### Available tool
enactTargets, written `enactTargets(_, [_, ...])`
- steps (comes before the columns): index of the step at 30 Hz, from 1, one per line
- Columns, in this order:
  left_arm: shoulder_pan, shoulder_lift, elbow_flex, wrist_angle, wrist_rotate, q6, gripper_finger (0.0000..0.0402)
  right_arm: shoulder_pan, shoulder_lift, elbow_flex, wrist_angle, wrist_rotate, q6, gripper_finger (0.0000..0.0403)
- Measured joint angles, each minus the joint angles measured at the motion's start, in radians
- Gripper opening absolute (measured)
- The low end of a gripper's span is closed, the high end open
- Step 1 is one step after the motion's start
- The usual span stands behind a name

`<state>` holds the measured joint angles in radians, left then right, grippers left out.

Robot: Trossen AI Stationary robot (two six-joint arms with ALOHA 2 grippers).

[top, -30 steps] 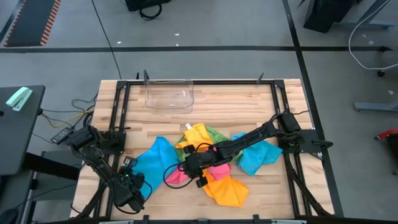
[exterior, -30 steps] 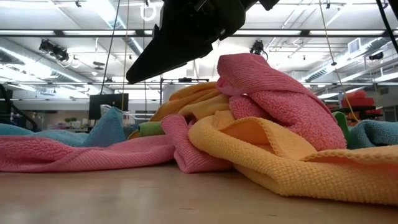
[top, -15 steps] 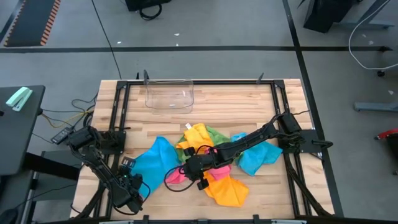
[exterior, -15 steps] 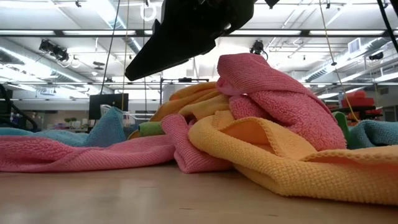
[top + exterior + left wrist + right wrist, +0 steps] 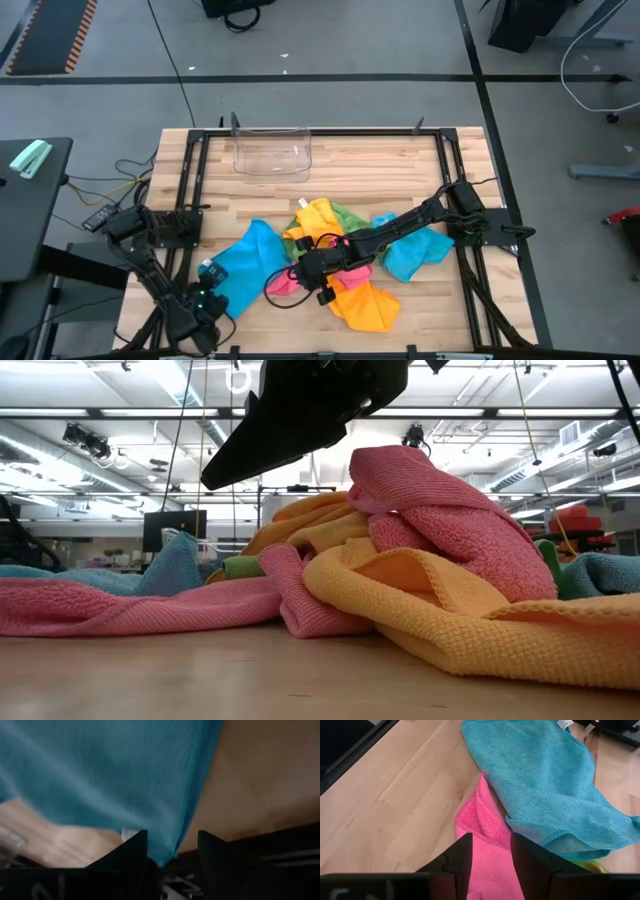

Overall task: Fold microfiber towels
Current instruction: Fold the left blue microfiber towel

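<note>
Left gripper (image 5: pixel 205 305) sits low at 7 o'clock, fingers apart around the blue towel's (image 5: pixel 248 255) corner; grip's hard to tell. Right gripper (image 5: pixel 312 275) hovers part-open over the pink towel (image 5: pixel 487 862), empty.

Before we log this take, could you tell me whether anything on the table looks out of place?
Nothing is folded: the microfiber towels lie in one crumpled, overlapping heap. The clear plastic bin stands apart from the heap, with nothing visible inside.

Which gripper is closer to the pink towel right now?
Right. The right gripper hangs directly over the pink towel in the pile; the left gripper sits off at the blue towel's near corner.
</note>
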<state>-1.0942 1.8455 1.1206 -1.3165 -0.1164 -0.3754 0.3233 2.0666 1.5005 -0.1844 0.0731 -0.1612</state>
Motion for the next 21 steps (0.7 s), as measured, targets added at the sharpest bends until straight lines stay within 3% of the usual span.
enactTargets(9, [0.047, 0.0, 0.0, 0.244, -0.019, 0.029, 0.0159, 0.0, 0.0, 0.0, -0.012, 0.0, 0.0, 0.0143])
enactTargets(16, [0.142, 0.0, 0.0, 0.185, -0.022, -0.036, 0.0132, 0.0, 0.0, 0.0, -0.07, 0.0, 0.002, 0.0143])
enactTargets(21, [0.183, 0.0, 0.0, 0.267, 0.023, -0.011, 0.011, 0.0, 0.0, 0.0, -0.086, -0.028, 0.006, 0.0143])
